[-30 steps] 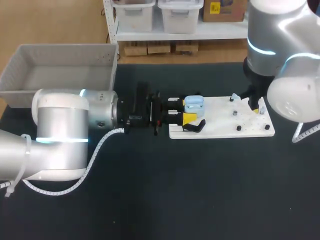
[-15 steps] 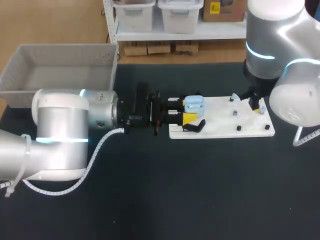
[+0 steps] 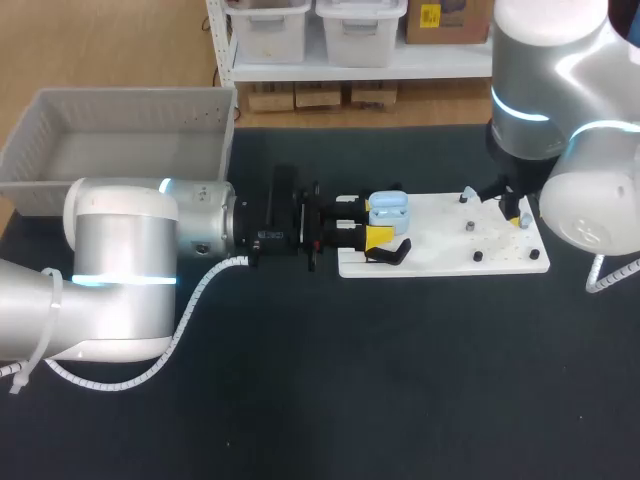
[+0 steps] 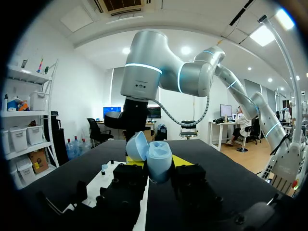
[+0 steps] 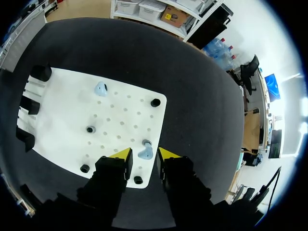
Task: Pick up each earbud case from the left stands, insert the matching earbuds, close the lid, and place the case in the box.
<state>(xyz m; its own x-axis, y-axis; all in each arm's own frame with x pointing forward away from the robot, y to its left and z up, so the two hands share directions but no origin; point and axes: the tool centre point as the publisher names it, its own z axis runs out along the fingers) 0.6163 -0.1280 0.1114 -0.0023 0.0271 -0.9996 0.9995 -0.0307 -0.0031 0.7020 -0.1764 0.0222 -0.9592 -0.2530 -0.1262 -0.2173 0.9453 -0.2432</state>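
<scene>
Yellow tips of the right gripper stand parted on either side of a light blue earbud on the white pegboard, and neither tip looks to be touching it, so nothing is gripped. Now to the other side: the left gripper is clamped on the light blue earbud case, holding it over the pegboard's left end, well apart from the earbud. The case's mouth faces up with its lid swung open to the far side, and its long axis seems to run along the left fingers, toward the right arm. The step in hand looks like fetching the first earbud. It calls for a square, gentle pinch and a straight lift, without twisting the bud, so it meets its well cleanly. The left arm should hold the case level. The bud's own heading is too small to read. A second earbud sits further up the pegboard, and the grey box waits at the table's far left.
</scene>
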